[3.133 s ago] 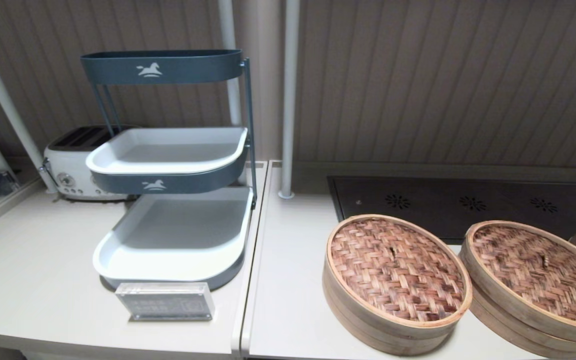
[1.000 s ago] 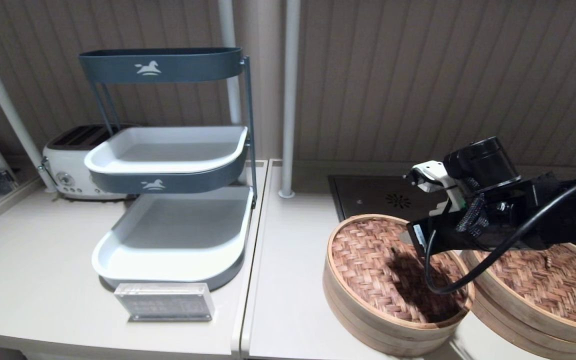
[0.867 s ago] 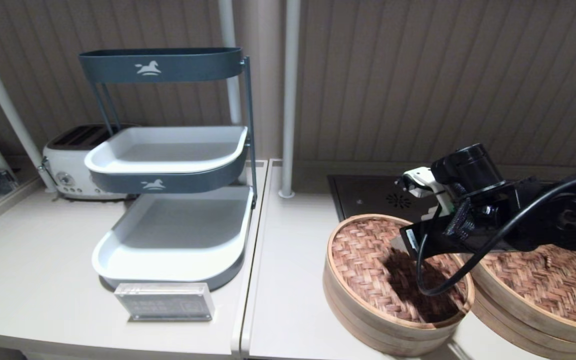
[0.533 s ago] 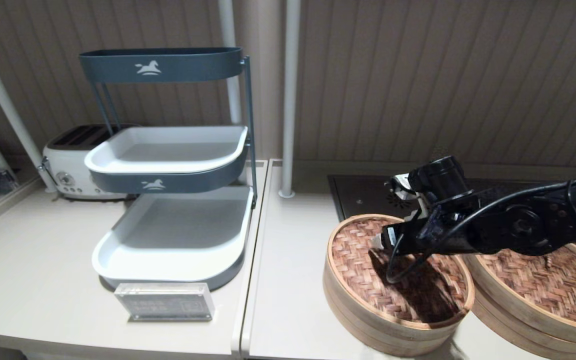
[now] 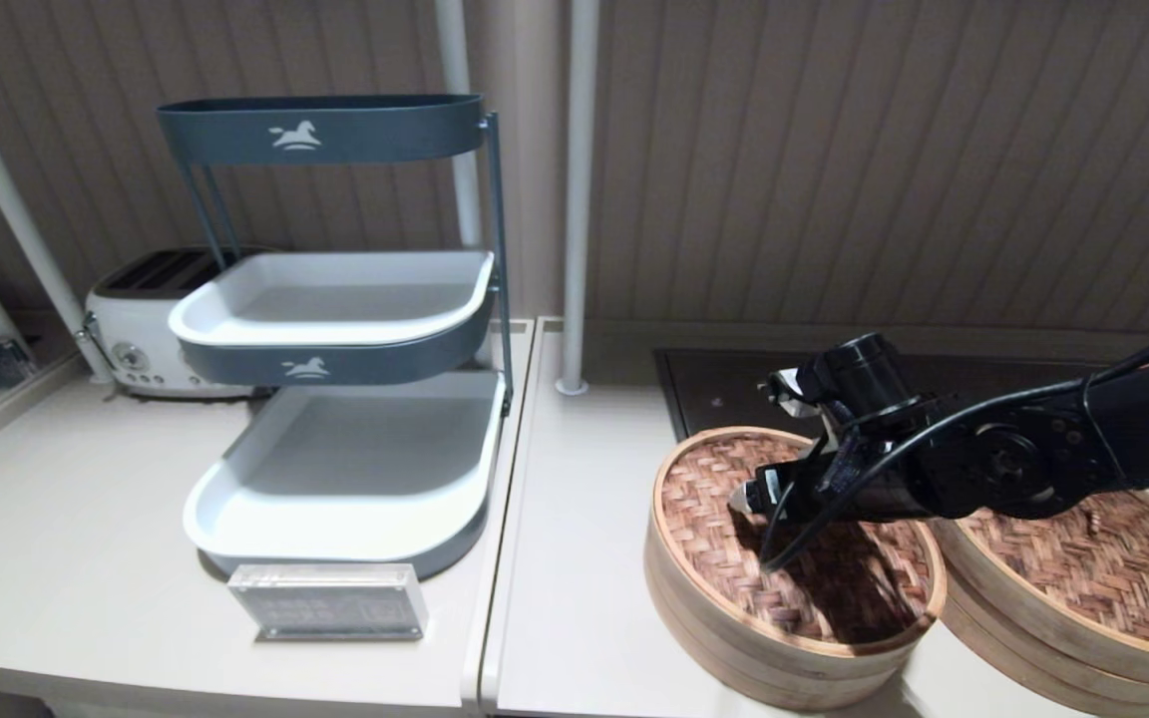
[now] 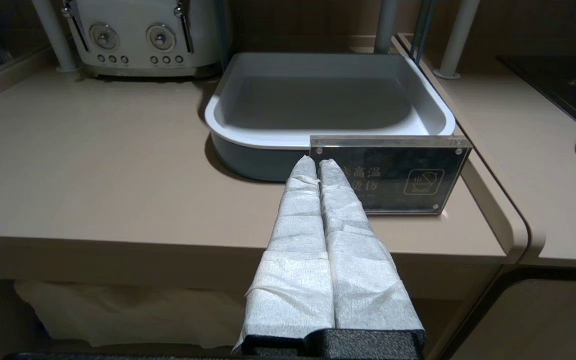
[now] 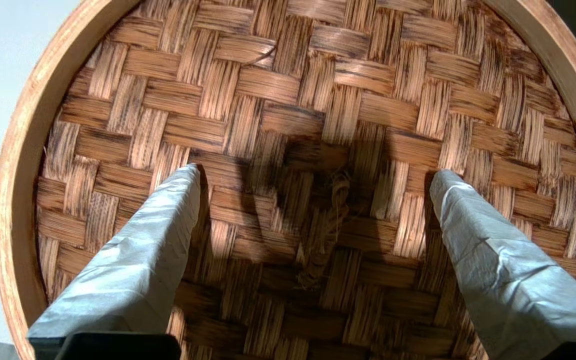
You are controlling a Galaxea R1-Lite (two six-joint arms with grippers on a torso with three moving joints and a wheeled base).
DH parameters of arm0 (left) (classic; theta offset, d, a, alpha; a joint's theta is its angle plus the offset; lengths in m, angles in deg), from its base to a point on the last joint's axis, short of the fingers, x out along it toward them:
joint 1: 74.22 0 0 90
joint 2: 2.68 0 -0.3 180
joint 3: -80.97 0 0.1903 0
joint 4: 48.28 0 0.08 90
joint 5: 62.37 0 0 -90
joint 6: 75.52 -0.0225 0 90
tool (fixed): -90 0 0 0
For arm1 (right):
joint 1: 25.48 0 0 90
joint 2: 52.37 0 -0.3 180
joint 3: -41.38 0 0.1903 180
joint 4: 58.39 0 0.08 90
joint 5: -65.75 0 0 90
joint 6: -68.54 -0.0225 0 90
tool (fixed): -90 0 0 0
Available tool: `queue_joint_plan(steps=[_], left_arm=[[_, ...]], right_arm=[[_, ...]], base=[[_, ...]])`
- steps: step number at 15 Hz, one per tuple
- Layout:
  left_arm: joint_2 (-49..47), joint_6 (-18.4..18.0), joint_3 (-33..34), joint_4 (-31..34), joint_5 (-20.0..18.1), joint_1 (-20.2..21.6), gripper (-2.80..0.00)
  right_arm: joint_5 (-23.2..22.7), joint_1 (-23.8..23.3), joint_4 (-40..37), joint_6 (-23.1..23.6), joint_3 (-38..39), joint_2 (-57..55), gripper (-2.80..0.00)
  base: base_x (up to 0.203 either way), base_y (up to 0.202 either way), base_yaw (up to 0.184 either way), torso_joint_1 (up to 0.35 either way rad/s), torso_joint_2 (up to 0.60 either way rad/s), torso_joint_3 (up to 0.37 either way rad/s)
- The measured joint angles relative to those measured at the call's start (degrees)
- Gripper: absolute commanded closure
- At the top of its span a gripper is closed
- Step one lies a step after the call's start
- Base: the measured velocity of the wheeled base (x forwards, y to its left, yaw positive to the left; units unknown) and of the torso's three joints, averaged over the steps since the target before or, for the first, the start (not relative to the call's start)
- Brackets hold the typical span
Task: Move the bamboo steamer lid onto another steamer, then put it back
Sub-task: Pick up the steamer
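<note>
Lid (image 5: 724, 519) — the reddish-brown woven one with the pale hoop rim — is sitting flat on its own steamer on the table (image 5: 574, 598), and it serves as the landmark here. The right claw (image 7: 313, 177) is hanging just above the lid's middle, its two wrapped fingers (image 7: 133, 265) spread wide apart with the small central knot (image 7: 330, 210) lying between them; whether the fingertips are touching the weave cannot be told. In the head view the right claw (image 5: 749, 496) is reaching in from the lid's right side, its black arm and a looping cable crossing over the lid and casting a dark shadow on the weave.

Just beside the lid on the right, rims nearly touching, the other steamer (image 5: 1063, 638) is standing with its darker mottled cover (image 5: 1093, 558) on top. Behind the lid a dark panel (image 5: 724, 384) is lying on the table.

Well to the lid's left a three-tier rack (image 5: 335, 329) with grey trays is standing, a small clear sign (image 5: 328, 601) in front of it and a white toaster (image 5: 136, 339) behind it.

The left claw (image 6: 317, 162) is idling far from the lid — low before the table's front edge, pointing at the sign (image 6: 403, 177) and the bottom tray (image 6: 328, 95), with its wrapped fingers pressed together on nothing.
</note>
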Motion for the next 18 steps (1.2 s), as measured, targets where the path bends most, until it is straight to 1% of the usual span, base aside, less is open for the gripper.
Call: queue_joint_plan(steps=[1,7,10,12,18], left_arm=[[0.0,0.0,0.0,0.0,0.0,0.0,0.0],[0.0,0.0,0.0,0.0,0.0,0.0,0.0],[0.0,0.0,0.0,0.0,0.0,0.0,0.0],[0.0,0.0,0.0,0.0,0.0,0.0,0.0],[0.0,0.0,0.0,0.0,0.0,0.0,0.0]], right_arm=[[0.0,0.0,0.2,0.0,0.1,-0.1,0.0],[-0.4,0.1,1.3,0.0,2.2,0.2,0.0],[-0.2,-0.1,5.2,0.1,4.9,0.4,0.0],[-0.2,0.0,6.6,0.1,6.0,0.5,0.0],[-0.1,-0.5,6.1,0.5,5.3,1.5,0.0]], base=[[0.0,0.0,0.0,0.0,0.0,0.0],[0.0,0.0,0.0,0.0,0.0,0.0],[0.0,0.0,0.0,0.0,0.0,0.0],[0.0,0.0,0.0,0.0,0.0,0.0],[0.0,0.0,0.0,0.0,0.0,0.0]])
